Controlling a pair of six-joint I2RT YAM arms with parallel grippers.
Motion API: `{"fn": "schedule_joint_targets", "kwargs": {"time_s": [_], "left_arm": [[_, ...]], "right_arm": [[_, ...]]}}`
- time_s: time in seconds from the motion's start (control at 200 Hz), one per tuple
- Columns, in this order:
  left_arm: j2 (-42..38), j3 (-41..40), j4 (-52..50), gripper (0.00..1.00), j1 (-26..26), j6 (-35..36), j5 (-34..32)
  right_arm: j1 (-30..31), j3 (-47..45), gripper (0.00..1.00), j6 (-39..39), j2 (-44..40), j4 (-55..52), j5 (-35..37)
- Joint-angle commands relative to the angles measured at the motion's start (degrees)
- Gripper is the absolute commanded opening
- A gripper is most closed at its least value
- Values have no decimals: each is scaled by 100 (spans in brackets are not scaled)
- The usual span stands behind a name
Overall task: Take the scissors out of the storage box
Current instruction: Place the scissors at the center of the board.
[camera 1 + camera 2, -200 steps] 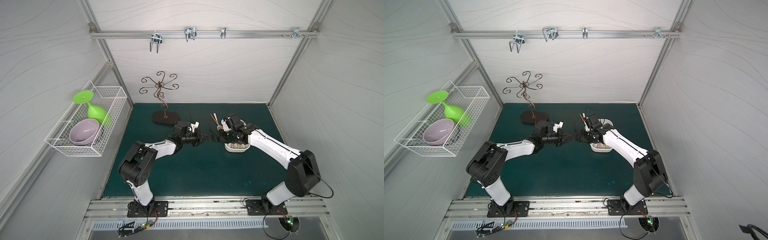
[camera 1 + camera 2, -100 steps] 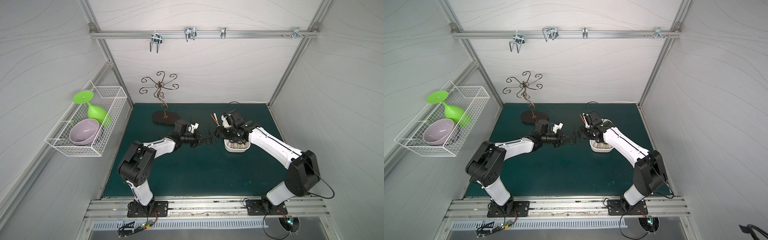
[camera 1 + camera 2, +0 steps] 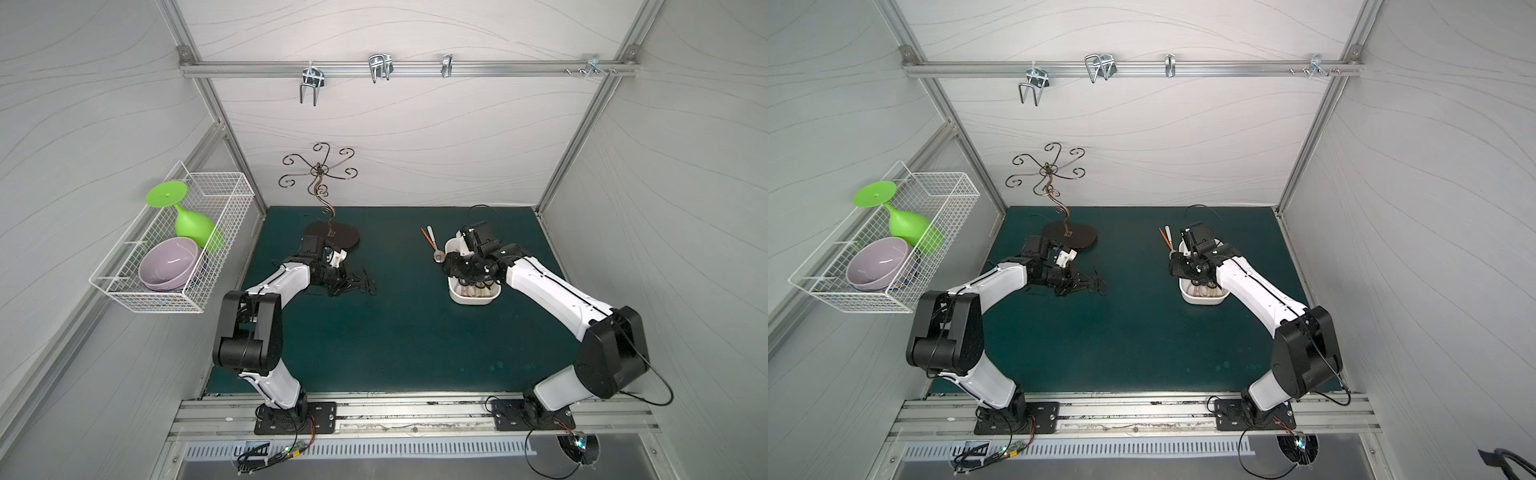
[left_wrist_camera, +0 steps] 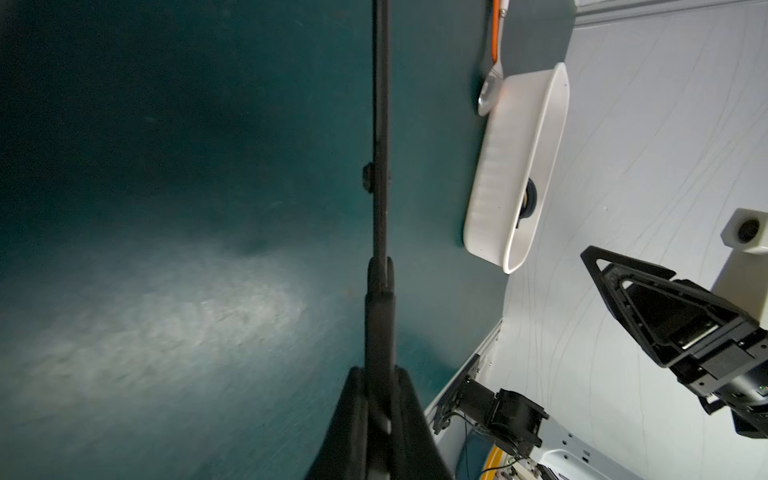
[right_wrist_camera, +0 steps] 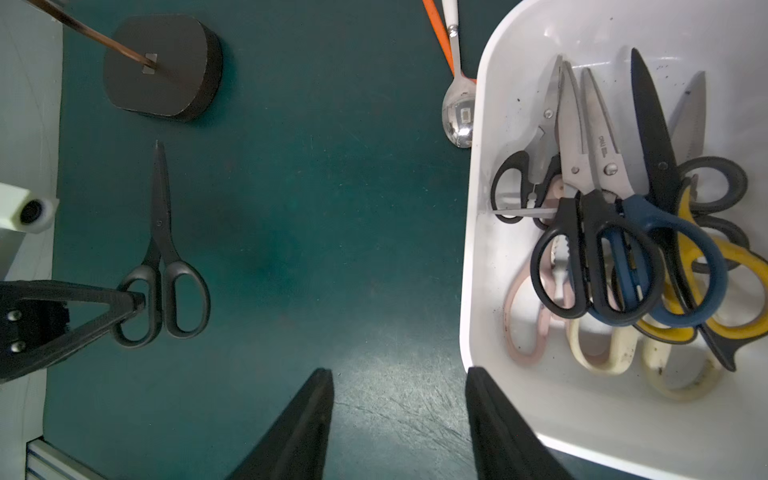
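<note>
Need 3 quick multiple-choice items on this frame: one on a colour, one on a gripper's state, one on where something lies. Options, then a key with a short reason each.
1. The left gripper holds scissors coloured:
A. blue
B. all black
C. yellow

2. The right gripper is:
A. shut on scissors
B. shut, empty
C. open, empty

3. The spoon lies:
A. on the mat beside the box
B. inside the box
C. in the left gripper

Key:
1. B, since both handles and blades show black in the right wrist view.
2. C, since its jaws stand apart with only mat between them.
3. A, since its bowl lies on the mat just outside the box's wall.
</note>
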Motion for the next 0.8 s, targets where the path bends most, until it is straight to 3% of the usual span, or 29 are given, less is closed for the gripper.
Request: {"fn": "schedule_joint_targets", "kwargs": {"time_s": [0.0, 0.135, 0.26, 0.495, 0.795], "left_arm": [[227, 236, -655, 0, 204, 899, -162], [694, 799, -1130, 0, 257, 1357, 75], [996, 1196, -1477, 0, 342, 1757, -131], [1333, 1305, -1490, 0, 1083, 1587, -138], [1526, 1353, -1613, 0, 1109, 1597, -781]], "right_arm": [[10, -45, 56, -135, -93, 105, -88], [16, -41, 56, -242, -42, 95, -140], [13, -32, 56, -253, -12, 21, -197], [5, 20, 56, -384, -83, -175, -55], [8, 209, 56, -455, 6, -282, -11]]}}
